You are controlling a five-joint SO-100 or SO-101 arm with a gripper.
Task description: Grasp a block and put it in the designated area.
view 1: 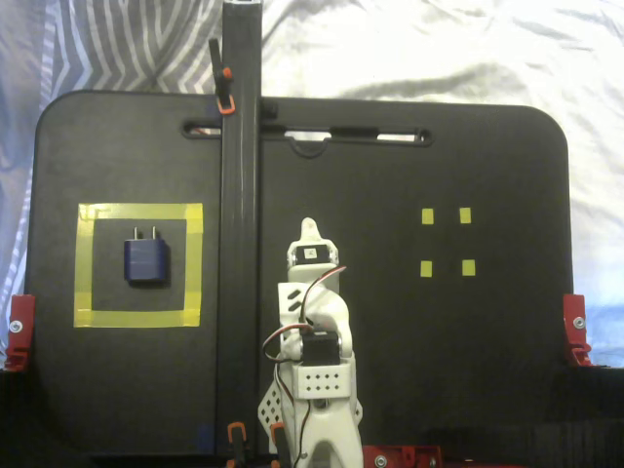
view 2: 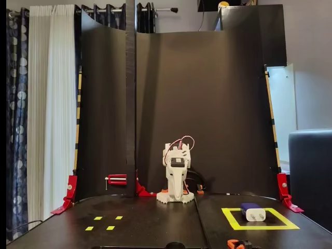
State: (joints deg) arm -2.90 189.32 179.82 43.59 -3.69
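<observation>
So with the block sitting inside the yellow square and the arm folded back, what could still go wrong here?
Little, probably. The block lies well inside the designated area, apart from the tape on every side. One risk: a flat black bar lies on the table between the area and the arm, so any sweep to the left in the top-down fixed view could clip it. Another: the claw is shut, so a later regrasp might start badly.

My arm (view 1: 314, 351) is white printed plastic, blocky links stacked on a white base (view 2: 175, 197) with orange-red trim at its foot. Black servo motors (view 1: 322, 346) sit between the links, one plate dotted with small holes. Thin red, white and black cables (view 1: 310, 297) loop loosely along me.
</observation>
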